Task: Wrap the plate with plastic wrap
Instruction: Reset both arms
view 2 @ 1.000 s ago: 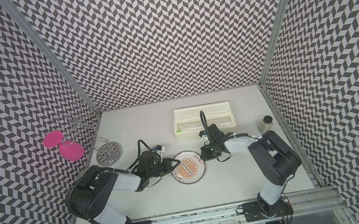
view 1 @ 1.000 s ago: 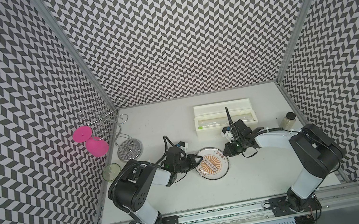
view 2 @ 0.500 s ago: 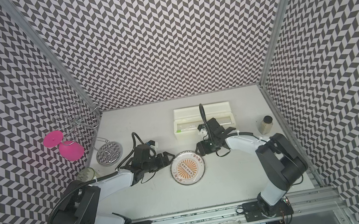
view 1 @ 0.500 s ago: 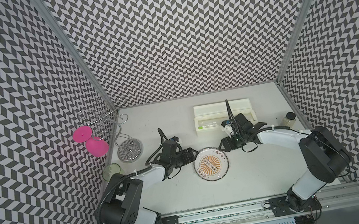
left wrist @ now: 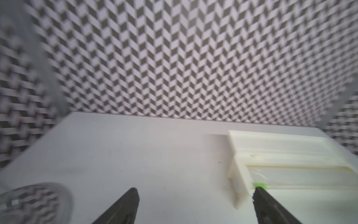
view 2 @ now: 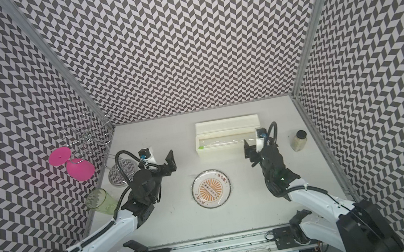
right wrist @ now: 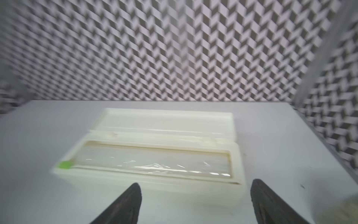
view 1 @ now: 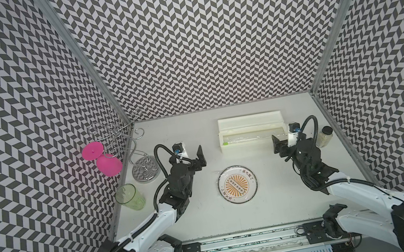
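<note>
The plate (view 1: 238, 188) (view 2: 211, 189) lies flat on the white table between the two arms, white with an orange sunburst centre. A glossy film seems to lie over it, crinkled at the rim. More plastic wrap (right wrist: 155, 166) (left wrist: 271, 176) shows on the roll inside the dispenser box. My left gripper (view 1: 196, 158) (view 2: 169, 162) (left wrist: 194, 191) hovers left of and behind the plate, open and empty. To the right of and behind the plate is my right gripper (view 1: 278, 144) (view 2: 248, 150) (right wrist: 195, 184), just in front of the box's right end, open and empty.
The cream dispenser box (view 1: 251, 134) lies open behind the plate, green tab at its left end. A small jar (view 1: 323, 136) stands by the right wall. A green cup (view 1: 129, 197) and a wire stand (view 1: 144, 169) with pink glasses (view 1: 106, 163) occupy the left side.
Both grippers were shut at the plate's left and right edges. They have opened, let go, and drawn outward and toward the back. The plate stays in place.
</note>
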You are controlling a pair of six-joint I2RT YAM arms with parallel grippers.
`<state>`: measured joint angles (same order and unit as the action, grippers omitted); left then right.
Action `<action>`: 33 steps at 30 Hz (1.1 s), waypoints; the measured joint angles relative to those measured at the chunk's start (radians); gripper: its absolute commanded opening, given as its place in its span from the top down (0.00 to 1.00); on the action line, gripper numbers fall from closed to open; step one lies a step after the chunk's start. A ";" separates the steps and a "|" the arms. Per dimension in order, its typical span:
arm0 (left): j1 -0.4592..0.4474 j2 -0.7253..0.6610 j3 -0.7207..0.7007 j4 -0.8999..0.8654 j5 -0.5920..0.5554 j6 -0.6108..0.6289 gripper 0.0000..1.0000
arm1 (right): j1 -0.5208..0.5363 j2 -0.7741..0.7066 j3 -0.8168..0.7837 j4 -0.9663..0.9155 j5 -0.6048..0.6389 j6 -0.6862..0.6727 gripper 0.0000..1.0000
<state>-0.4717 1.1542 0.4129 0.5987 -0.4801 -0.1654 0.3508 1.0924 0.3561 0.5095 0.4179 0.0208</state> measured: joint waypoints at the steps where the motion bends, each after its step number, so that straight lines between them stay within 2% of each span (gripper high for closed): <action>1: 0.027 0.036 -0.017 0.036 -0.052 0.021 0.05 | -0.037 0.028 -0.017 0.028 0.043 -0.010 0.11; 3: 0.084 0.087 -0.042 0.051 -0.126 0.053 0.05 | -0.092 0.092 -0.051 0.132 0.114 -0.025 0.10; 5: 0.138 0.109 -0.061 0.087 -0.133 0.076 0.05 | -0.108 0.159 -0.097 0.273 0.153 -0.038 0.09; 6: 0.169 0.119 -0.069 0.111 -0.130 0.084 0.03 | -0.109 0.200 -0.122 0.356 0.163 -0.041 0.05; 7: 0.196 0.130 -0.081 0.146 -0.119 0.086 0.07 | -0.111 0.243 -0.148 0.434 0.170 -0.047 0.04; 9: 0.269 0.160 -0.128 0.244 -0.053 0.099 0.05 | -0.113 0.334 -0.191 0.570 0.168 -0.060 0.00; 12: 0.352 0.198 -0.189 0.354 0.061 0.122 0.04 | -0.127 0.420 -0.206 0.697 0.137 -0.069 0.00; 16: 0.441 0.351 -0.200 0.547 0.245 0.138 0.01 | -0.169 0.431 -0.190 0.755 0.058 -0.063 0.00; 18: 0.468 0.404 -0.182 0.541 0.332 0.142 0.01 | -0.212 0.444 -0.177 0.776 -0.002 -0.049 0.00; 22: 0.493 0.410 -0.184 0.613 0.420 0.137 0.01 | -0.244 0.463 -0.150 0.747 -0.039 -0.017 0.00; 33: 0.413 0.402 -0.180 0.643 0.380 0.175 0.01 | -0.249 0.470 -0.140 0.784 -0.075 -0.001 0.00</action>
<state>-0.0589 1.5562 0.2333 1.2419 -0.0998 0.0101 0.1020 1.5623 0.2157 1.2934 0.3428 0.0200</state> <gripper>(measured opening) 0.992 0.998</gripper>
